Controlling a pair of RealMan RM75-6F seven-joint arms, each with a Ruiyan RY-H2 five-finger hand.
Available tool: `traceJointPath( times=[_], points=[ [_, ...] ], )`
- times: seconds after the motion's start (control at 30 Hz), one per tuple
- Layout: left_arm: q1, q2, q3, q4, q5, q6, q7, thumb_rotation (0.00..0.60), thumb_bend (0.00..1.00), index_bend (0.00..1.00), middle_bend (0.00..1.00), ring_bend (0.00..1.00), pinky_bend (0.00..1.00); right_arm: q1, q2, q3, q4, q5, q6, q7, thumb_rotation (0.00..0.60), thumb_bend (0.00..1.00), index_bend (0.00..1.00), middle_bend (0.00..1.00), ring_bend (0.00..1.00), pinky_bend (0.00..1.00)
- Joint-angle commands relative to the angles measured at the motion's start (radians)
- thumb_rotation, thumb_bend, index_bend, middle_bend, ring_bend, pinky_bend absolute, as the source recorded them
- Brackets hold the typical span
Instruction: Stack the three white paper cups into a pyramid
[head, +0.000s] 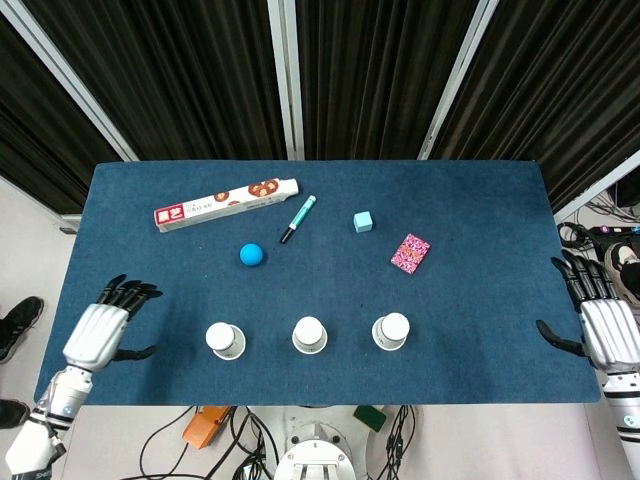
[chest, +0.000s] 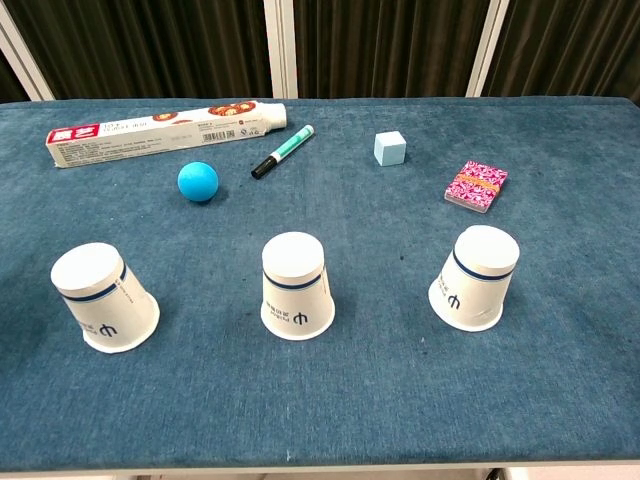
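Observation:
Three white paper cups stand upside down in a row near the table's front edge: the left cup (head: 226, 340) (chest: 104, 296), the middle cup (head: 309, 335) (chest: 297, 285) and the right cup (head: 391, 331) (chest: 475, 276). They stand apart from one another. My left hand (head: 103, 328) hovers over the table's left side, fingers spread and empty, well left of the left cup. At the right edge of the table my right hand (head: 603, 326) is also spread and holds nothing. The chest view shows neither hand.
On the blue table (head: 480, 220) behind the cups lie a long toothpaste box (head: 227, 203), a green marker (head: 298, 218), a blue ball (head: 251, 255), a light blue cube (head: 363, 222) and a pink patterned card box (head: 410, 252).

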Motion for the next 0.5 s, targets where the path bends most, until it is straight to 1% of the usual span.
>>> traceJointPath(
  times=[0.03,0.23,0.33,0.5],
  points=[
    [-0.051,-0.003,0.016,-0.046,0.033,-0.065,0.012,0.600,0.08,0.24,0.19,0.14,0.03,-0.010,0.002,0.000,0.000,-0.001,0.015,-0.004,0.600,0.39,0.00,0.05,0.00,0.02],
    [-0.090,-0.041,0.016,-0.078,0.029,-0.123,0.109,0.600,0.09,0.24,0.19,0.14,0.03,-0.019,-0.003,-0.006,0.012,0.001,0.020,0.009,0.600,0.39,0.00,0.05,0.00,0.02],
    [-0.106,-0.064,0.016,-0.078,0.013,-0.156,0.158,0.600,0.10,0.25,0.19,0.15,0.03,-0.019,-0.010,-0.005,0.022,0.001,0.021,0.015,0.600,0.39,0.00,0.05,0.00,0.02],
    [-0.119,-0.096,0.017,-0.076,-0.019,-0.183,0.191,0.600,0.13,0.25,0.19,0.14,0.03,-0.013,-0.022,-0.005,0.036,0.005,0.008,0.016,0.600,0.39,0.00,0.05,0.00,0.02]
  ],
)
